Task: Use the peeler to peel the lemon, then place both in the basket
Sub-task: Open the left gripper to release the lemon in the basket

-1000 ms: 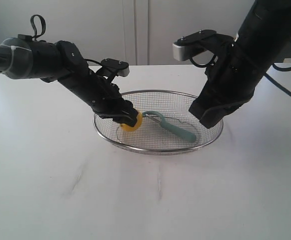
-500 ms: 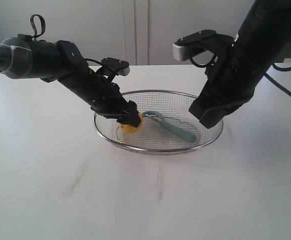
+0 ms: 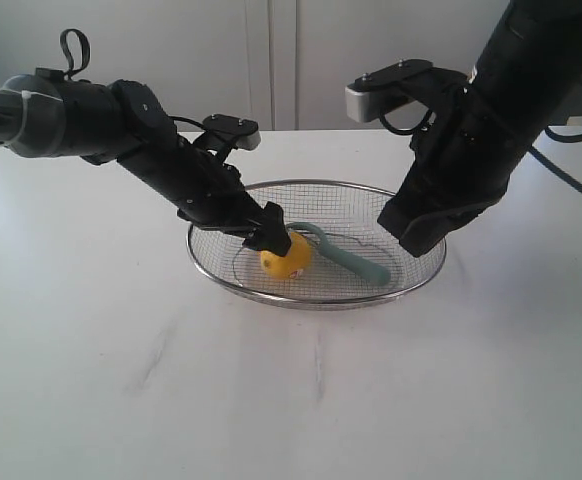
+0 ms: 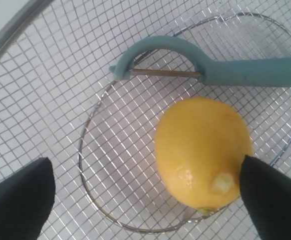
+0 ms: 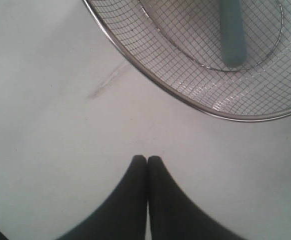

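**A:** What does the place look like?

**B:** There is a plain white table (image 3: 121,390) with a few faint grey streaks (image 3: 156,355). Behind it are white panels (image 3: 371,40) with a vertical seam. I cannot tell whether they are wall or cupboard doors.

**A:** Where is the lemon (image 3: 286,258)?

**B:** It lies on the mesh inside the basket (image 3: 316,183), which sits mid-table. The peeler (image 3: 356,262) lies in the basket just beside it, with its curved head next to the fruit and its handle pointing towards the right rim.

**A:** And the left gripper (image 3: 276,238)?

**B:** It reaches down into the basket with its jaws spread wide, gripping nothing. The lemon sits between the fingers, close against one. I cannot tell whether they touch.

**A:** And the right gripper (image 5: 146,160)?

**B:** It hangs by the basket's right rim, above the bare table. Its fingertips are pressed together and it holds nothing.
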{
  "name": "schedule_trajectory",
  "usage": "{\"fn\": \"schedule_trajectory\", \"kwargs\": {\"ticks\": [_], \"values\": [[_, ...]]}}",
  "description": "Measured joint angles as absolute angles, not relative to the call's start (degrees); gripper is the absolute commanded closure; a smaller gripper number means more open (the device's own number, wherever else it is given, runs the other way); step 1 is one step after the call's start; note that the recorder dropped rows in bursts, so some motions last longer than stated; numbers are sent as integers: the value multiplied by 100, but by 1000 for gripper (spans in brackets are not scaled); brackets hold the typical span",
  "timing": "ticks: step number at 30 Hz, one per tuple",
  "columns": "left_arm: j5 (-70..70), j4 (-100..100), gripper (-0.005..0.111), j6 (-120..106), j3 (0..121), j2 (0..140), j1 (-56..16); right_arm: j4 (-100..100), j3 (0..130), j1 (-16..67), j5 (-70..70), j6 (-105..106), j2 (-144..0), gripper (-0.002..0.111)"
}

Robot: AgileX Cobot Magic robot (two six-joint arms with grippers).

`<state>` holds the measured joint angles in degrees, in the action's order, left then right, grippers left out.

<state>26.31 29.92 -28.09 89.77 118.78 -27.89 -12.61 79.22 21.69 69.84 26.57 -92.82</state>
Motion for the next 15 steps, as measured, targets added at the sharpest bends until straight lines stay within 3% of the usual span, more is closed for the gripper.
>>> {"fn": "schedule_trajectory", "kwargs": {"ticks": [10,12,15], "values": [[2631,3091,4,-2809,8977,11587,-2789,-1261,7922,2169,6984,2657,-9282,108],[2659,3103,14,-2809,9003,11493,-2789,-1261,7922,2169,6984,2657,-9282,108],[2738,3131,51,-2809,9049,11381,-2789,-1261,7922,2169,6984,2657,-9282,108]]}}
